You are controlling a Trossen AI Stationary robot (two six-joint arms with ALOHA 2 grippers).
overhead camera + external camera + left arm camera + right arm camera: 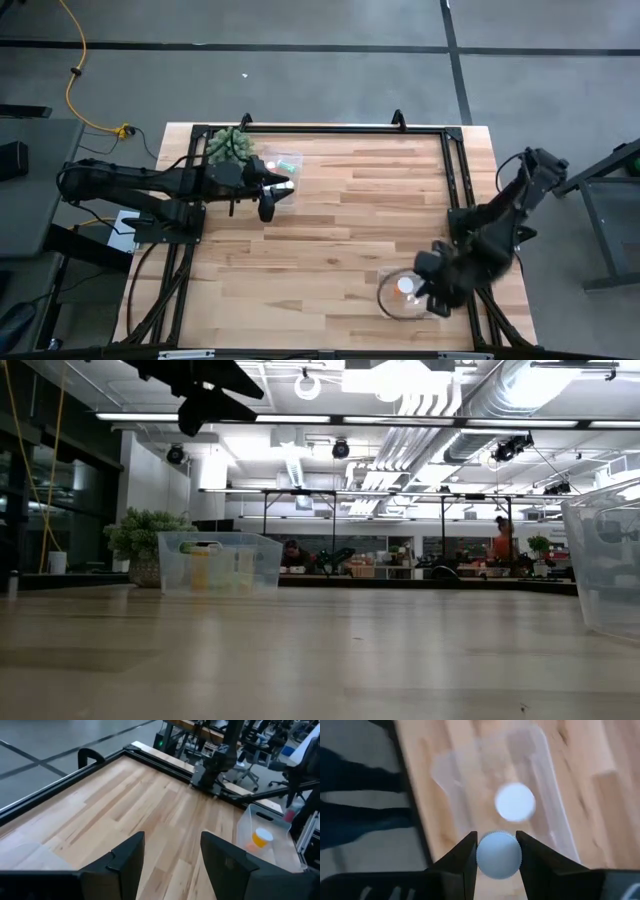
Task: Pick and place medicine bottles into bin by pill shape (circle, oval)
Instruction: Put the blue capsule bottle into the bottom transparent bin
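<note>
My right gripper (498, 845) is shut on a medicine bottle with a pale blue-white ribbed cap (499, 856). It hangs above a clear bin (392, 303) at the table's near right. In that bin stands another white-capped bottle (515, 802), and an orange one (260, 838) shows in the left wrist view. My left gripper (170, 855) is open and empty above the far left of the table (268, 203). Next to it stands a second clear bin (220, 563) holding yellowish bottles (200, 568). My right gripper pinches the bottle's round ribbed cap (481, 857) between its two fingers, one on each side of the rim. The fingers point down from above. The bottle is lifted clear, above the clear bin, with its body hidden under the cap.
A green spiky plant (228, 146) stands at the far left corner beside the left bin. A black frame (330, 129) runs along the table's far and side edges. Bare wood (340, 230) lies between the two bins. People show in the room beyond (500, 542).
</note>
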